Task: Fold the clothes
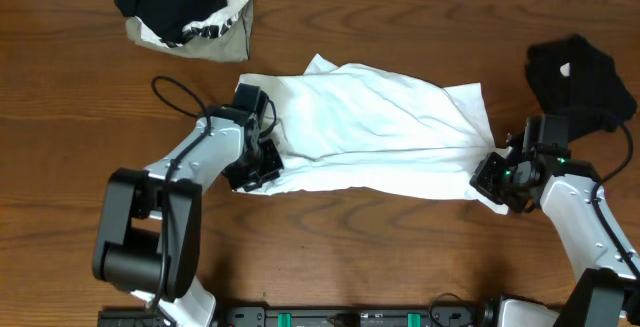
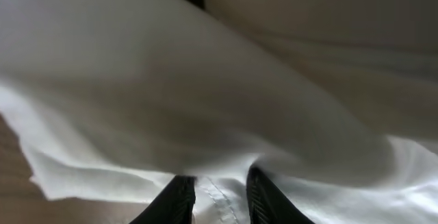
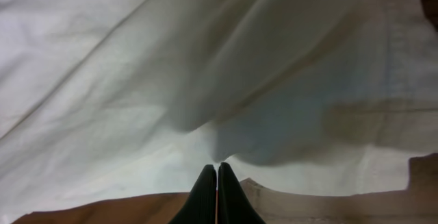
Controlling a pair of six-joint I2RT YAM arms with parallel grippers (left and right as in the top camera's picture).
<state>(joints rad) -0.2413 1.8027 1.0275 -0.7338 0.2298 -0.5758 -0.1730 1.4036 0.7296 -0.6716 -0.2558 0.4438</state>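
A white garment point(image 1: 380, 127) lies spread across the middle of the wooden table. My left gripper point(image 1: 262, 162) is at its left edge. In the left wrist view its fingers point(image 2: 222, 193) stand apart with a stitched hem of the white cloth point(image 2: 205, 114) seen between them, not gripped, and the cloth drapes up over the tips. My right gripper point(image 1: 492, 177) is at the garment's right edge. In the right wrist view its fingers point(image 3: 217, 169) are pressed together on a pinch of the white cloth point(image 3: 205, 66), which rises off the table.
A heap of dark and light clothes point(image 1: 185, 12) lies at the back left. A black garment point(image 1: 580, 72) lies at the back right, close behind my right arm. Bare wood point(image 1: 400, 247) runs along the table's front.
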